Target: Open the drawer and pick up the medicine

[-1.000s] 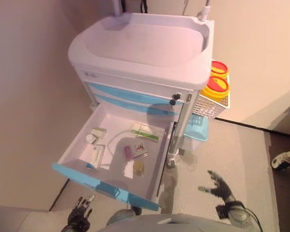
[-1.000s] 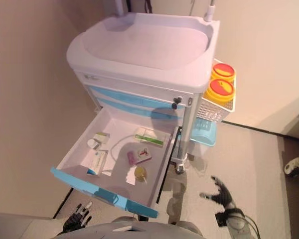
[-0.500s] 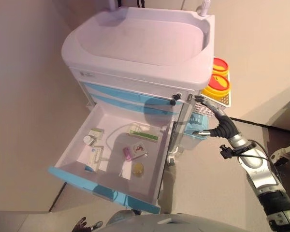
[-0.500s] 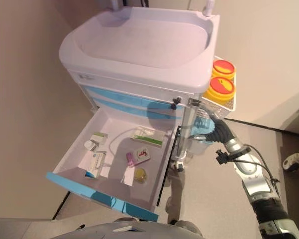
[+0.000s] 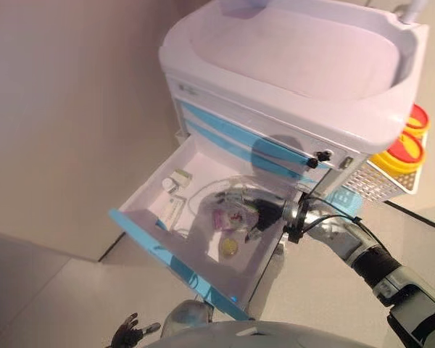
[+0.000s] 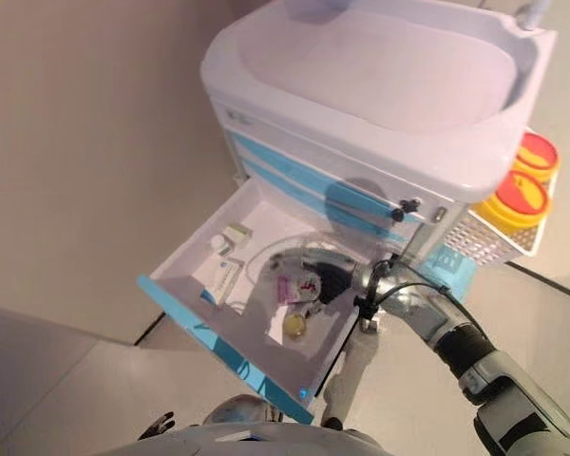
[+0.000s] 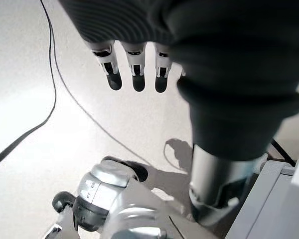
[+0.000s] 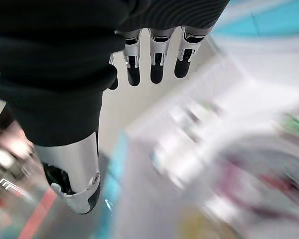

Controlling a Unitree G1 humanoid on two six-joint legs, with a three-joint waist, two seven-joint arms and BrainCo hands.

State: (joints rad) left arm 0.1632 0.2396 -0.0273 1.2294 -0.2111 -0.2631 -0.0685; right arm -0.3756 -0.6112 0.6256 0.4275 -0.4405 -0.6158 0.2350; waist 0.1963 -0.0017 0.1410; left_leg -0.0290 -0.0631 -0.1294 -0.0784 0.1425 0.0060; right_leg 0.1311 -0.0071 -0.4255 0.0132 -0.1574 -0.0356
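The cart's bottom drawer (image 5: 146,190) stands pulled out, its blue front (image 5: 175,262) nearest me. In it lie a pink medicine box (image 5: 222,218), a yellow round item (image 5: 230,249), a small white bottle (image 5: 168,186), small white boxes (image 5: 176,210) and a loop of clear tubing (image 5: 203,190). My right hand (image 5: 265,214) reaches into the drawer from the right, just above the pink box, fingers (image 8: 157,67) straight and holding nothing. It covers part of the drawer's right half. My left hand (image 5: 131,335) hangs low by the floor, fingers (image 7: 134,75) straight and empty.
The white cart (image 5: 297,65) has two shut blue-striped drawers above the open one. A white basket with yellow, red-lidded containers (image 5: 404,151) hangs on its right side, with a blue bin (image 5: 342,200) below. A beige wall (image 5: 65,109) stands close on the left.
My right hand has moved from beside the cart's right edge up and left into the open drawer. The camera has shifted, so the cart sits further right in view.
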